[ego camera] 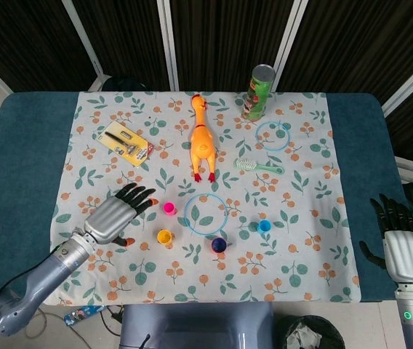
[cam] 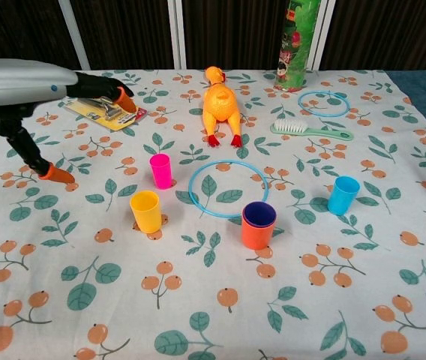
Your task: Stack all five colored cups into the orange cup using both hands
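The orange cup (cam: 258,229) stands near the table's front middle with a purple cup (cam: 259,214) nested inside it; from the head view it shows as a dark cup (ego camera: 219,245). A yellow cup (cam: 146,211) (ego camera: 164,236), a pink cup (cam: 160,170) (ego camera: 169,208) and a blue cup (cam: 343,194) (ego camera: 265,225) stand apart on the cloth. My left hand (ego camera: 112,216) (cam: 25,84) hovers open, fingers spread, just left of the pink and yellow cups. My right hand (ego camera: 403,247) is open off the cloth at the far right edge.
A blue ring (cam: 228,187) lies between the cups. Behind it lie a rubber chicken (cam: 221,105), a green brush (cam: 310,130), a smaller ring (cam: 323,103), a tall can (cam: 297,43) and a carded tool pack (cam: 106,109).
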`<action>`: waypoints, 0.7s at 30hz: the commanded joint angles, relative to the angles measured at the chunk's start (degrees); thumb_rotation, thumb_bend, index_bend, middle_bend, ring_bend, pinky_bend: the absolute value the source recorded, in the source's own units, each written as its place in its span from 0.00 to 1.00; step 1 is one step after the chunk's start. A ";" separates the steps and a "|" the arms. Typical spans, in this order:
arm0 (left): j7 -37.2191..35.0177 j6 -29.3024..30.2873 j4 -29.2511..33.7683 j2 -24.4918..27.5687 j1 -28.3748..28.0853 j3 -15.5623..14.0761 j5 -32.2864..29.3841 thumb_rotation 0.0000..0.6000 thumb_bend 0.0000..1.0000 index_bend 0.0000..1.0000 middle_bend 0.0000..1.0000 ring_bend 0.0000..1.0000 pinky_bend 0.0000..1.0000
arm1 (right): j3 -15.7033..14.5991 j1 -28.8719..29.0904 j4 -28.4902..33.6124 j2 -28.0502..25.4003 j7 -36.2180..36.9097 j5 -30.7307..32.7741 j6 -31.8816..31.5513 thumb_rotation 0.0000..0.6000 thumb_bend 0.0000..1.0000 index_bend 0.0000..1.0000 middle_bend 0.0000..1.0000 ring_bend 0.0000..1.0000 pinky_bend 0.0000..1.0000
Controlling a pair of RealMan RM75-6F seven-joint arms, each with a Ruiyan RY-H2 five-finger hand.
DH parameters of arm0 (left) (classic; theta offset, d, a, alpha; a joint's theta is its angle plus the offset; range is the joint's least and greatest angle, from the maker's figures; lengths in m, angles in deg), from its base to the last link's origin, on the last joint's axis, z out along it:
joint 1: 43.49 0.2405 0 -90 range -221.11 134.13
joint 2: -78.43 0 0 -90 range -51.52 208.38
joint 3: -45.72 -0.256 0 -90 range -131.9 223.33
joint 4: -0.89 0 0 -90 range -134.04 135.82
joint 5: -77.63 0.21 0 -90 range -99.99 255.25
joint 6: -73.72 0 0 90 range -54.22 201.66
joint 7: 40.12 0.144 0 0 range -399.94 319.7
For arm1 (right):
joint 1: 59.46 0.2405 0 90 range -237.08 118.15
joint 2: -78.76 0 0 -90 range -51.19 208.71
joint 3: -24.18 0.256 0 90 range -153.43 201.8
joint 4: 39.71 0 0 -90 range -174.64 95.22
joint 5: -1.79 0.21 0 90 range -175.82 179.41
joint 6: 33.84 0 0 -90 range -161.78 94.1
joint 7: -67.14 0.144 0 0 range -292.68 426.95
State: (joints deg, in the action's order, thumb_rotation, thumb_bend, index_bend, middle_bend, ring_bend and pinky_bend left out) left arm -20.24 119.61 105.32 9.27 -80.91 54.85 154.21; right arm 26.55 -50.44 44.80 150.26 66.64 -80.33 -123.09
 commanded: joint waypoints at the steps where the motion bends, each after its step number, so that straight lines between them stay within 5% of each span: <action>1: 3.06 -1.07 -0.50 -2.59 -1.98 -0.34 -2.65 1.00 0.12 0.18 0.00 0.00 0.00 | 0.32 -0.27 0.29 0.11 -0.24 0.23 0.07 1.00 0.35 0.05 0.00 0.00 0.10; 21: 8.36 -0.67 -5.35 -11.52 -7.21 -3.14 -7.72 1.00 0.23 0.35 0.00 0.00 0.00 | 2.07 -1.27 0.90 0.22 -1.17 1.03 2.01 1.00 0.35 0.05 0.00 0.00 0.10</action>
State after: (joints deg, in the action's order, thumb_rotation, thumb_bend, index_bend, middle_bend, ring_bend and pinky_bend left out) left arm -11.90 118.84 100.07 -2.15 -88.06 51.80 146.57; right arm 28.58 -51.68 45.69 150.48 65.44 -79.32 -121.07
